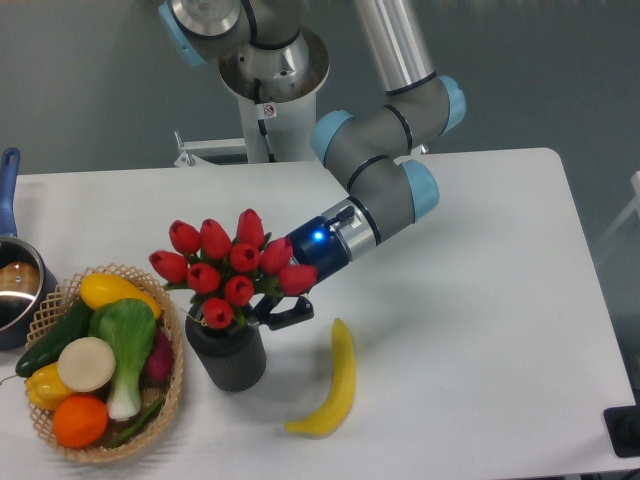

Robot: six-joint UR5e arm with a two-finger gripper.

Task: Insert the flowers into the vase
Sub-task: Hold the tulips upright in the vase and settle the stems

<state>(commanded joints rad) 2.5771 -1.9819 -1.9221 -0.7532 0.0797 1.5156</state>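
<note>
Bunch of red tulip buds (228,268) with dark leaves sits atop the stubby matte dark-grey cylinder vase (228,352), gripper (272,310) letting go of the stems

The red tulip flowers (232,265) stand bunched over the upright dark grey vase (228,356), stems entering its mouth.

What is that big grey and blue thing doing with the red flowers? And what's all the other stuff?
That is a robot arm, filmed by one camera looking down at a white table. At its tip is a gripper, like a two-fingered hand, partly hidden behind the flowers. It seems to have just let go of the red tulips in the dark grey vase, with their stems going into it. Beside the vase lies a banana. On the left sit a woven basket of vegetables and fruit, and a pot at the edge.
</note>
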